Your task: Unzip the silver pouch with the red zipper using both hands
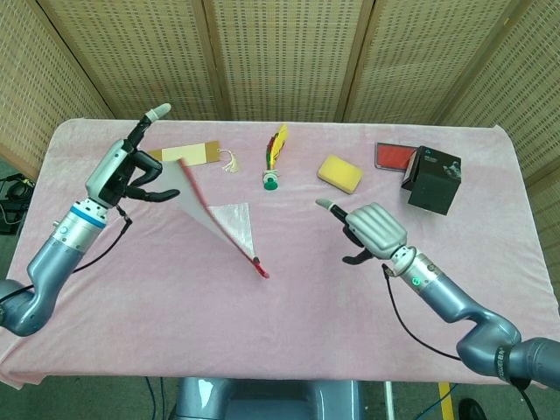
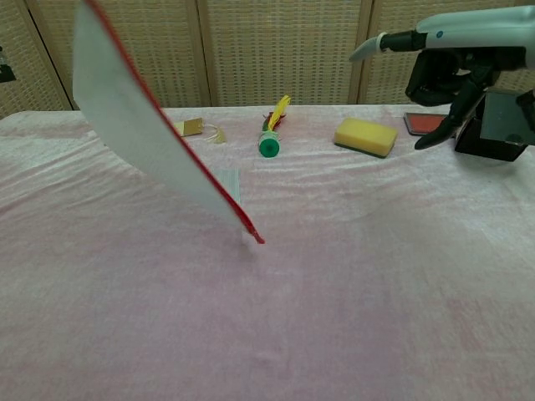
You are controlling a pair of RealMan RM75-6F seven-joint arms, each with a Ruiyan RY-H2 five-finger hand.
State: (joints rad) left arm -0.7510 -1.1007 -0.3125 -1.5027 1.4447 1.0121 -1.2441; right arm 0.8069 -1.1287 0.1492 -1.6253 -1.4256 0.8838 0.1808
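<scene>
Right now, head view: your left hand (image 1: 131, 171), upper left, has fingers spread; can't tell if it grips the silver pouch (image 1: 214, 223), which slants from it to frame center, red zipper (image 1: 223, 234) end touching the pink cloth (image 1: 289, 350). Your right hand (image 1: 372, 232), right of center, is splayed, holding nothing.

Chest view: pouch hangs at left, lower tip on cloth; right hand at upper right, w/ fingers apart.

You have one silver pouch (image 1: 219, 229) on the pink table (image 1: 289, 315), and beyond it one gold tag (image 1: 194, 154), one feathered shuttlecock (image 1: 274, 157), one yellow sponge (image 1: 339, 173), one red card (image 1: 394, 156) and one black box (image 1: 431, 179).
</scene>
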